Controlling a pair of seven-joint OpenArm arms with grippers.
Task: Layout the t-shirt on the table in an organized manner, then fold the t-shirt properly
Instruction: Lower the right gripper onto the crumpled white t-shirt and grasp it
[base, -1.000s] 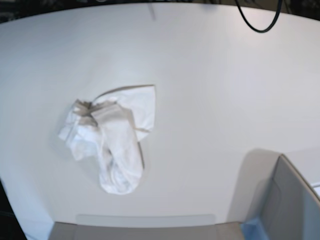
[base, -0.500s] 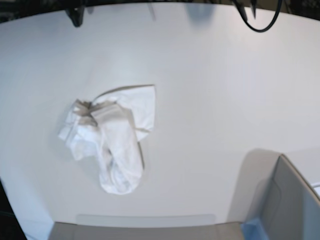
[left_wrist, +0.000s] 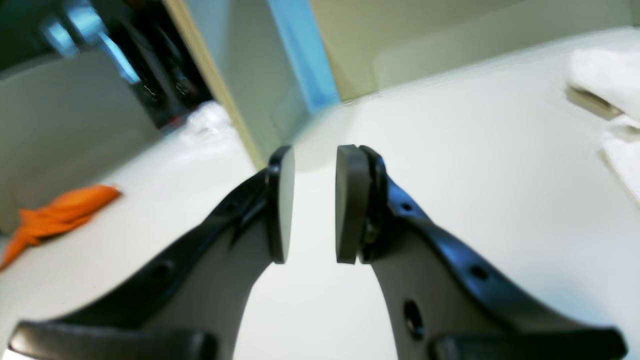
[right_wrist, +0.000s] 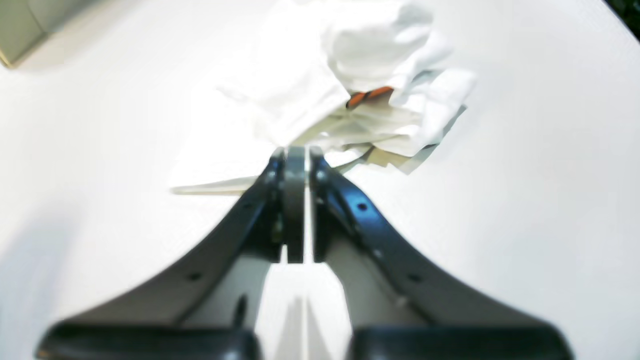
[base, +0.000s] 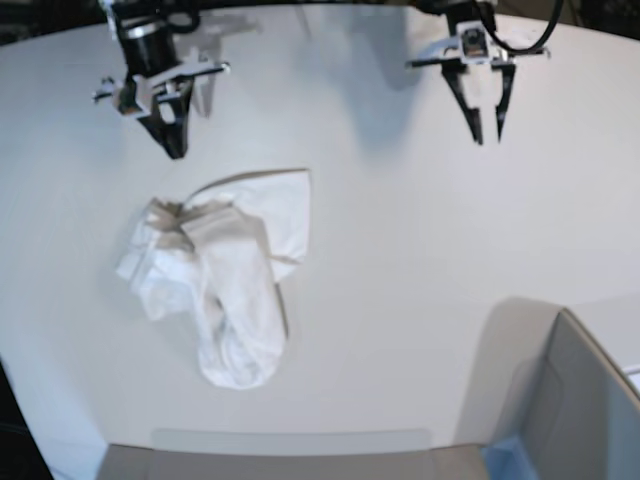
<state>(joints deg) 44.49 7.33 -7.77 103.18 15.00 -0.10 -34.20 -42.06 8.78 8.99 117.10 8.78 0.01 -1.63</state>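
on the large matte white table (base: 420, 270), toward the side served by the right arm, the crumpled white cotton t-shirt (base: 225, 275) lies in a loose heap with one flat flap spread toward the far edge and a rolled, bunched lobe trailing toward the near edge. its long axis runs roughly from far to near across the table. nothing of it is laid out yet, so the task looks to be at its very start.

the right end effector (base: 172, 148) hangs above the table just beyond the shirt's far flap, apart from the cloth and nearly in line with the heap. in the right wrist view the shirt (right_wrist: 345, 95) sits directly ahead of the right end effector (right_wrist: 295, 150), with a thin orange streak showing among the folds. the left end effector (base: 487, 132) hangs well apart from the shirt, over bare table; in its wrist view only an edge of the shirt (left_wrist: 607, 95) shows far to one side. the right arm is plainly nearer, so it seems the one to reach first.

the right end effector is almost closed, its pads only a sliver apart, gripping nothing. the left end effector (left_wrist: 315, 205) stands partly open with a clear gap between the pads, also empty. the right would probably need to widen before pinching the flap's edge.
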